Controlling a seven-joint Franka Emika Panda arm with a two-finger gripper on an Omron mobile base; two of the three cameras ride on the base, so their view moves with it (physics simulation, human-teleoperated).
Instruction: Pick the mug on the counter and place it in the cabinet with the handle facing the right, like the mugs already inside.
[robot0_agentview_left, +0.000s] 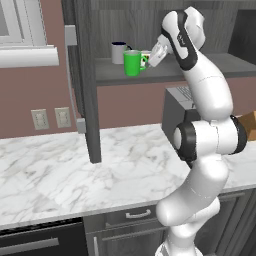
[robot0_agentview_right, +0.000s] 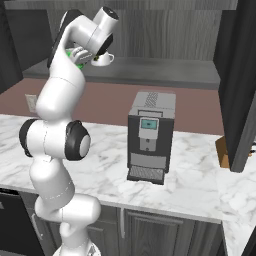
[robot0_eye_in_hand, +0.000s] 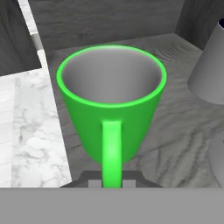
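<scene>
Mug (robot0_agentview_left: 132, 63) stands upright directly ahead of the hand (robot0_agentview_left: 149, 60), which pinches its handle (robot0_eye_in_hand: 112, 153), body extending away over the cabinet (robot0_agentview_left: 150, 20) shelf (robot0_eye_in_hand: 183, 131).

The left base view looks from behind the arm (robot0_agentview_left: 200, 150), on its left, forward and down over the counter (robot0_agentview_left: 50, 170) and up to the cabinet (robot0_agentview_left: 87, 80). The right base view looks from behind on the right at the same counter and shelf (robot0_agentview_right: 165, 70). The hand view is very near, looking along the gripper (robot0_eye_in_hand: 112, 181) at the mug (robot0_eye_in_hand: 109, 109) above the shelf.
</scene>
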